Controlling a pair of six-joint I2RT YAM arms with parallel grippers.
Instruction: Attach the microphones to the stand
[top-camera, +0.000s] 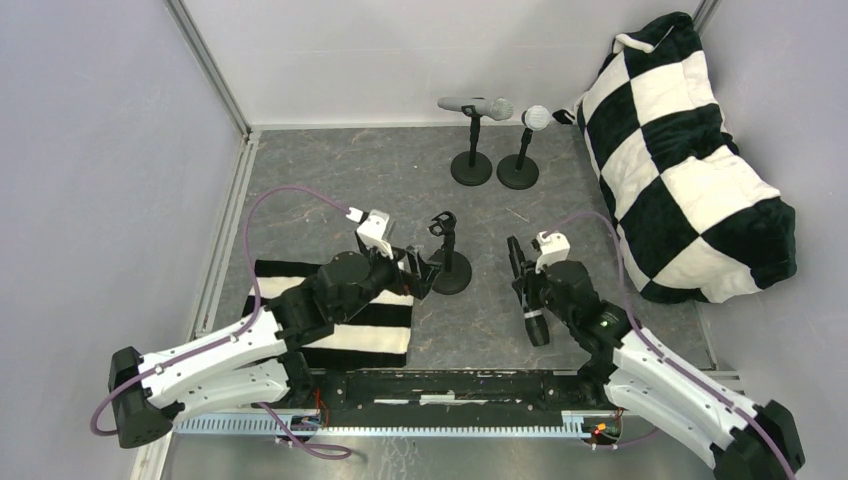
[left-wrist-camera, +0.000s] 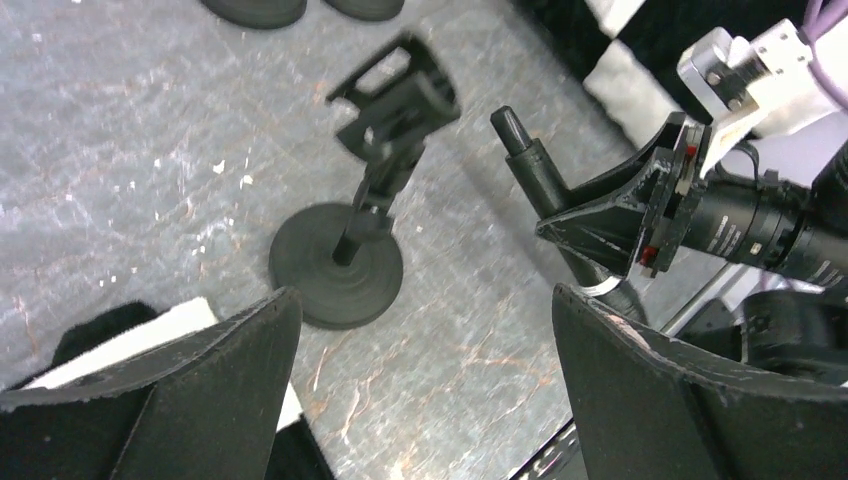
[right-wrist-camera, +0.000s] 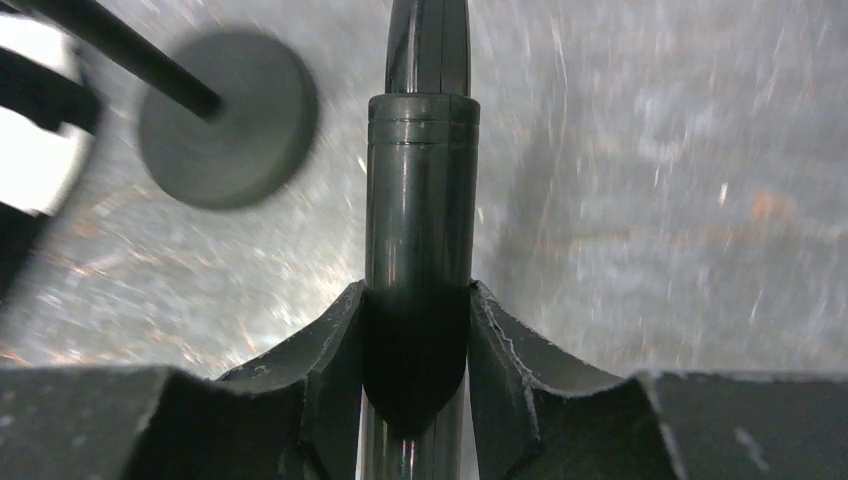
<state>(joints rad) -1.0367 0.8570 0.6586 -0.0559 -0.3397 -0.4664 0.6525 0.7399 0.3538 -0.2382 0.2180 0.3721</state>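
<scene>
An empty black stand (top-camera: 449, 272) with an open clip (top-camera: 442, 224) stands mid-table. My right gripper (top-camera: 524, 283) is shut on the black microphone (top-camera: 530, 305), held just right of that stand with its tail pointing away; the right wrist view shows the microphone (right-wrist-camera: 420, 200) clamped between the fingers and the stand base (right-wrist-camera: 228, 118) at the upper left. My left gripper (top-camera: 417, 270) is open and empty beside the stand's clip; its wrist view shows the stand (left-wrist-camera: 340, 262), the clip (left-wrist-camera: 400, 95) and the microphone's tail (left-wrist-camera: 528, 158). A silver-grey microphone (top-camera: 476, 105) and a white one (top-camera: 536, 118) sit on two back stands.
A large black-and-white checkered cushion (top-camera: 690, 160) fills the right side. A black-and-white striped cloth (top-camera: 372, 322) lies under my left arm. Grey walls and a metal post (top-camera: 212, 70) close in the left and back.
</scene>
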